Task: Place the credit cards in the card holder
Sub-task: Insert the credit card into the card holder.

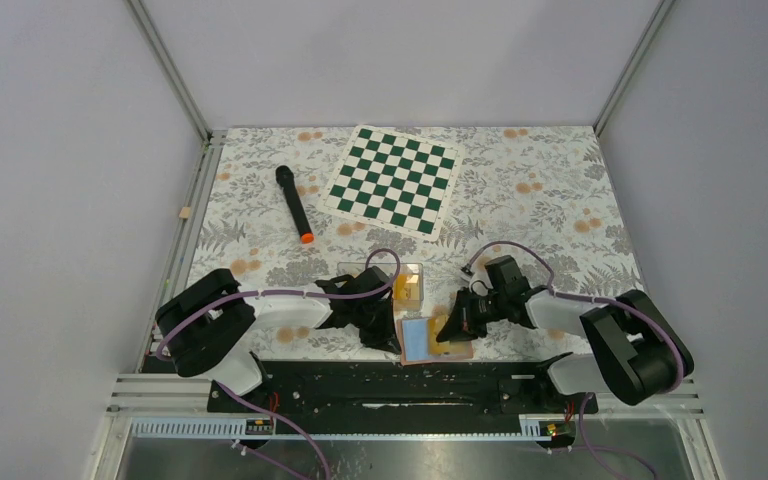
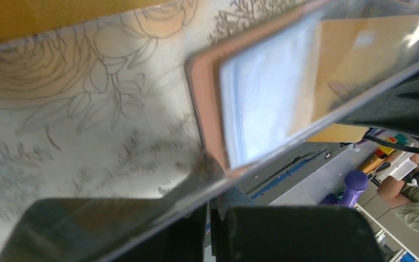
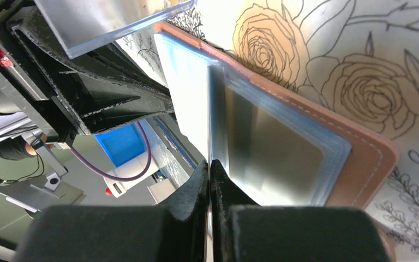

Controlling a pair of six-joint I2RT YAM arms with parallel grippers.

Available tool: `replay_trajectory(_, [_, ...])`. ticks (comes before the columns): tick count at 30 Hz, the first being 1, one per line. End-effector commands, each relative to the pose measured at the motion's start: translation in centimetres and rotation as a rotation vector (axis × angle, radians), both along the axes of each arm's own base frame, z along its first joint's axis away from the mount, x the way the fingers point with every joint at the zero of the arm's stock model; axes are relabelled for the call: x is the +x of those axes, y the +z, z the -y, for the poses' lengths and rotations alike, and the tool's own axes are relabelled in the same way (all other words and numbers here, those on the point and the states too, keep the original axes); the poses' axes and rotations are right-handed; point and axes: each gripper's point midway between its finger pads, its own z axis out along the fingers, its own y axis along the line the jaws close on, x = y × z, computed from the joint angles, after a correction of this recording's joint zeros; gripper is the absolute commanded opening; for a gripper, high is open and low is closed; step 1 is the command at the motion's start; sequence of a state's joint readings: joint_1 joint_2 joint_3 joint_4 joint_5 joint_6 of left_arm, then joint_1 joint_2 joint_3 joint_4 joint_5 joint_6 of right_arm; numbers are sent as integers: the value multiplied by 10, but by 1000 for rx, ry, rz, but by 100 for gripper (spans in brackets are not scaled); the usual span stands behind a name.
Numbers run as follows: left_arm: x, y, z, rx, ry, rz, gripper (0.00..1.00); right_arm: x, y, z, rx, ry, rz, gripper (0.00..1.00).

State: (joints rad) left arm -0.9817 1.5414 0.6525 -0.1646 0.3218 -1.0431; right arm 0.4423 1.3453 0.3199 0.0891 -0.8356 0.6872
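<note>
Tan holder (image 1: pixel 422 340) lies open at six o'clock, right gripper (image 3: pixel 210 169) pinching a pocket leaf (image 3: pixel 216 109) upright, probably to spread it for a card, the holder's edge clamped by left gripper (image 1: pixel 384 324).

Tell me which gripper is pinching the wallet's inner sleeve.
The right gripper: its shut fingers clamp a clear sleeve of the open card holder. The left gripper grips the edge of the holder.

card holder (image 1: pixel 428 342): left tool (image 1: pixel 388 335), right tool (image 1: pixel 450 328) flank it | clear sheet (image 3: pixel 98 19) overhangs | clear box (image 1: pixel 410 285) behind | open beyond
</note>
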Motion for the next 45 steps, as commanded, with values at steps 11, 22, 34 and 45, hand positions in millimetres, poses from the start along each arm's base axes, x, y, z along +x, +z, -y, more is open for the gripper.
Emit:
replay_trajectory(11, [8,-10,-2,72,-22,36,0,0,-1,-16,50,66,-62,10])
replay_trajectory(22, [10,-10,-2,91,-39,44,0,3,0,2,-160,77,-13,41])
replay_trajectory(34, [16,-5,7,82,-50,52,0,1,2,8,-318,142,21,60])
replay_trajectory(45, [21,0,19,65,-66,57,0,2,1,-1,-333,190,79,62])
